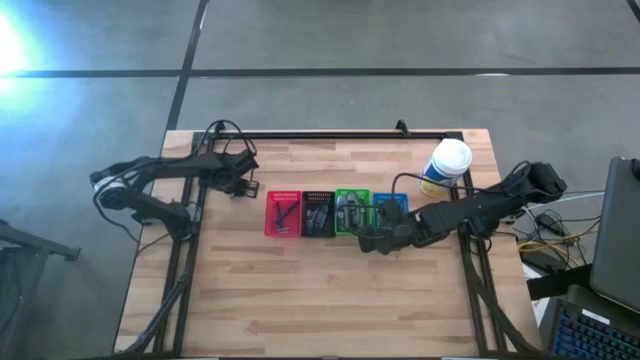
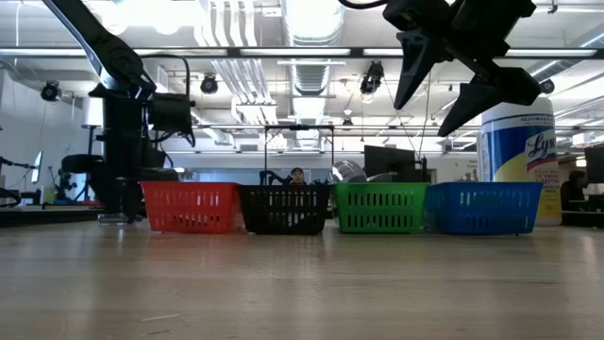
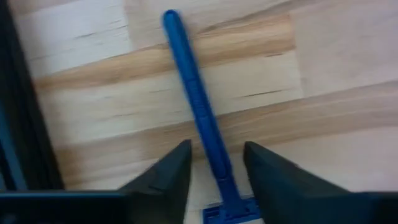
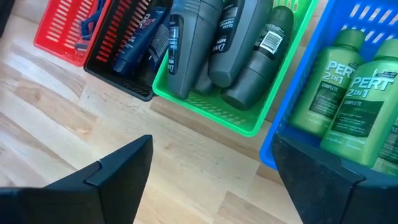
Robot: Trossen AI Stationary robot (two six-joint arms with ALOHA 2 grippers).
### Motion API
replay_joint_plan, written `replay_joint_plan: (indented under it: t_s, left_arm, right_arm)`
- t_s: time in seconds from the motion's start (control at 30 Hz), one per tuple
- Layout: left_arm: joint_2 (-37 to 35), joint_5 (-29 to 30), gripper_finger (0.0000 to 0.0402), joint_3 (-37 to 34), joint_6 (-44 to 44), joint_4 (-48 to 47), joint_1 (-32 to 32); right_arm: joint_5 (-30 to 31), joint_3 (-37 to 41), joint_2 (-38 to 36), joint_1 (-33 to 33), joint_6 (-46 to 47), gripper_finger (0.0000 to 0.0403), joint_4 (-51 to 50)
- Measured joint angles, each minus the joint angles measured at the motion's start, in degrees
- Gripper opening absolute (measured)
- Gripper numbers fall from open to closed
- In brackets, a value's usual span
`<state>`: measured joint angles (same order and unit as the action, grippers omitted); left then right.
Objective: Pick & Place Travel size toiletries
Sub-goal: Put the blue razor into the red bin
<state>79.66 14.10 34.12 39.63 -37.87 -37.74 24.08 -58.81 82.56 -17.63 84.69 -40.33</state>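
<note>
**A:** Where's the piece still to be sorted?

**B:** A slim blue plastic razor (image 3: 200, 118) lies flat on the pale wooden butcher-block worktop (image 1: 330, 300), near the far left corner. The left gripper (image 3: 216, 167) hovers right over it, jaws spread to either side of the handle close to the head, not yet touching it as far as I can tell.

**A:** How will it handle?

**B:** My guess is very light, stiff and smooth, so it may slip or swivel if pinched at one end. It lies low on the wood, so the jaws must come down almost to the surface. I'd take the handle across its narrow width and keep off the blade head.

**A:** And the rest?

**B:** Four slotted plastic baskets stand in a touching row mid-worktop. The red basket (image 4: 62, 31) holds two more blue razors, the black basket (image 4: 118, 65) dark blue tubes, the green basket (image 4: 239, 118) grey bottles with rounded shoulders, and the blue basket (image 4: 292, 134) glossy green shampoo bottles (image 4: 342, 81).

**A:** The other arm?

**B:** The right gripper (image 1: 378, 240) hangs above the near edge of the green and blue baskets, jaws wide apart, holding nothing.
</note>
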Motion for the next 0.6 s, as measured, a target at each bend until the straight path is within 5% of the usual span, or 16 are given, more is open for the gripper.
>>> replay_joint_plan:
  t_s: [0.17, 0.43, 0.6]
  left_arm:
    - [-0.7, -0.7, 0.0037, 1.3, -3.8, 1.1, 0.2]
    - [-7.1, -4.7, 0.0033, 6.6, -5.6, -10.2, 2.4]
    - [-19.0, -10.3, 0.0033, 10.0, 14.6, -7.5, 15.4]
  right_arm:
    - [0.0, 0.0, 0.0, 0.0, 0.0, 0.0340, 0.1]
    - [0.0, 0.0, 0.0, 0.0, -1.1, 0.0345, 0.1]
    - [0.0, 0.0, 0.0, 0.0, -2.2, 0.0329, 0.1]
